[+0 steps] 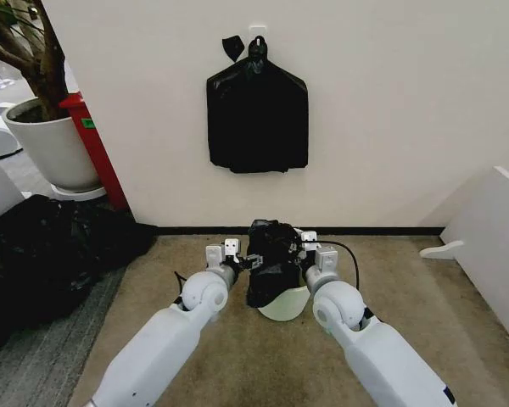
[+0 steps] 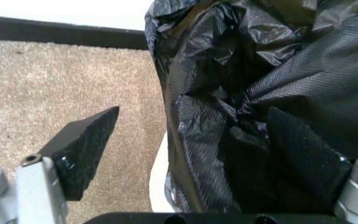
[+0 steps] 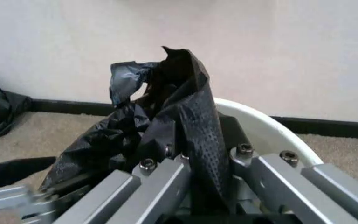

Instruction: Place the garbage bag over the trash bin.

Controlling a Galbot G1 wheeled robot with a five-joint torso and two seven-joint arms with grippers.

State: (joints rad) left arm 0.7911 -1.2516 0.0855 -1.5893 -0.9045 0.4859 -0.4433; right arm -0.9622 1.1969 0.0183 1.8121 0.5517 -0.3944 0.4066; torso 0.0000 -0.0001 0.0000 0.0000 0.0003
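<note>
Both arms forward, right gripper (image 3: pixel 191 186) pinching garbage bag (image 1: pixel 270 259) (over trash bin (image 1: pixel 284 303))

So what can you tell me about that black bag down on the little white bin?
The garbage bag is thin, glossy black plastic, crumpled and wrinkly. It sits bunched over the cream-white trash bin on the carpet by the wall, part of the rim still bare. The left hand is open around its side; the right hand pinches a fold.

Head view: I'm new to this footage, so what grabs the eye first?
The garbage bag bunched over the trash bin on the carpet, with the left gripper and right gripper at either side. The right one is shut on the bag; the left one's jaws are open. Above, a bundle of black bags hangs on the wall.
</note>
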